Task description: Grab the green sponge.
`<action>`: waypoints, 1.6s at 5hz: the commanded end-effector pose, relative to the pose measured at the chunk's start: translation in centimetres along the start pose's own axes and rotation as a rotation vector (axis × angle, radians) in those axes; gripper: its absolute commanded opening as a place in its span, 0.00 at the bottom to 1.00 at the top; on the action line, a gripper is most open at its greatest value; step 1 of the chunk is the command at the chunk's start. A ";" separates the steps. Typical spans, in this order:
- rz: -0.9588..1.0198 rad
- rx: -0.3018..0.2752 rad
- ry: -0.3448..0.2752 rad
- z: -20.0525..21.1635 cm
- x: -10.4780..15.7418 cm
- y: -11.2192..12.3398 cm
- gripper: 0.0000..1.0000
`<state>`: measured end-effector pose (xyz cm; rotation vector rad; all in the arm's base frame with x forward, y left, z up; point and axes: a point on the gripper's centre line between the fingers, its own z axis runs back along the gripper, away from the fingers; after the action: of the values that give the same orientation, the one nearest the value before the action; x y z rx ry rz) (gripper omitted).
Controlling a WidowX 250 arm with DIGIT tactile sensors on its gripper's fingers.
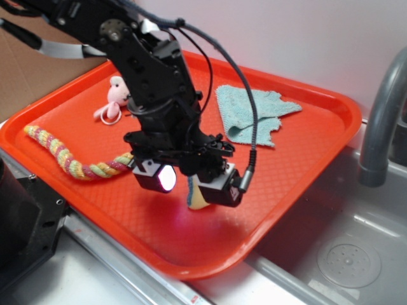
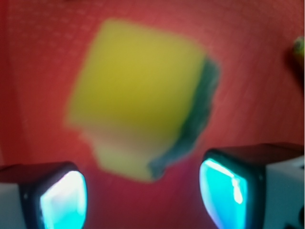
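From the exterior view, your gripper (image 1: 186, 182) hung low over the near middle of the orange tray (image 1: 299, 175), its two block-shaped fingers (image 1: 154, 176) spread apart. The green sponge (image 1: 196, 199) was mostly hidden behind them; you could see only a sliver of yellow foam with a dark edge poking out between the fingers, down at the tray floor. Whether either finger touched it could not be told from here. The braided rope toy (image 1: 70, 159) lay to the left, its near end reaching right up beside the left-hand finger. The pink plush toy (image 1: 114, 95) sat farther back, partly behind the arm, and the light blue cloth (image 1: 254, 113) lay crumpled toward the far right of the tray, well apart from the tool. A grey faucet (image 1: 381, 108) rose over the metal sink (image 1: 343, 254) beyond the tray's right rim.

In the wrist view, blurred, the green sponge (image 2: 138, 95) lay on the red tray (image 2: 267, 71) ahead of the fingers (image 2: 62, 200), yellow face up, dark scouring layer along its right side. The fingers stood wide, holding nothing.
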<state>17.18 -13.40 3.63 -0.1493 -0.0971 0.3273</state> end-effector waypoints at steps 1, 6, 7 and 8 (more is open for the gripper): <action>-0.003 0.004 -0.015 0.2 -0.1 -0.3 1.00; -0.006 -0.038 -0.016 1.1 0.8 -0.4 1.00; 0.015 -0.045 -0.025 0.7 2.3 -0.6 1.00; 0.008 -0.048 -0.054 0.3 3.7 -1.2 1.00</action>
<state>19.89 -13.21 3.19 -0.1639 -0.1295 0.3328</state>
